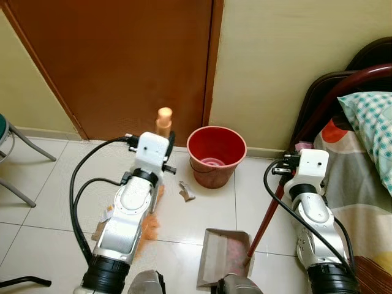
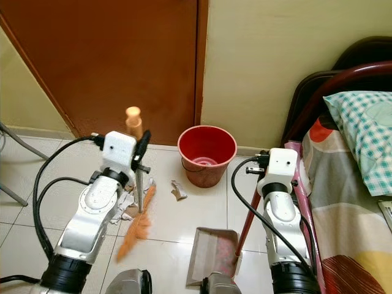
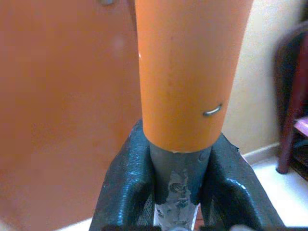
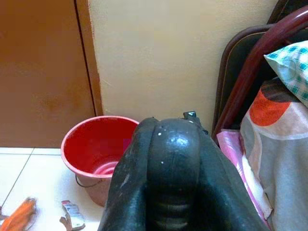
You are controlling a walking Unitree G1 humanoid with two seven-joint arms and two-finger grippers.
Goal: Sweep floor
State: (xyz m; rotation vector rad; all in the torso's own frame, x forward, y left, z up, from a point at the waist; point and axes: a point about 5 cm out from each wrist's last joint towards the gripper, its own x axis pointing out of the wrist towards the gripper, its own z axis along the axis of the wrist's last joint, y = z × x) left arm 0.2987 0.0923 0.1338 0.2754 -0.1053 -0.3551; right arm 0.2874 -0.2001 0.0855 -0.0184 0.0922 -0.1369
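The left gripper [image 3: 175, 187] is clamped on the broom [image 2: 139, 184], its two black fingers [image 3: 127, 183] pressed against the grey shaft just below the orange grip that caps the handle. The broom stands nearly upright in front of the brown door [image 1: 122, 61], its orange bristles [image 2: 136, 228] resting on the tiled floor [image 1: 202, 211] beside the left arm. Crumpled paper scraps [image 2: 128, 205] lie on the tiles right by the bristles, and another small scrap [image 1: 185, 192] lies between the broom and the red bucket [image 1: 216, 154], which stands against the wall beside the door frame. The right gripper [image 4: 173, 163] is closed around the dark top of the dustpan's red handle [image 1: 264, 223], its fingers wrapped tight on either side. That handle slants down to the dustpan [image 1: 223, 256], which sits flat on the floor between the two arms, nearer the robot than the bucket, with its open mouth facing left. A bed [image 2: 349, 202] with a patterned cover and a checked pillow [image 1: 370, 125] runs along the robot's right, just beside the right arm.
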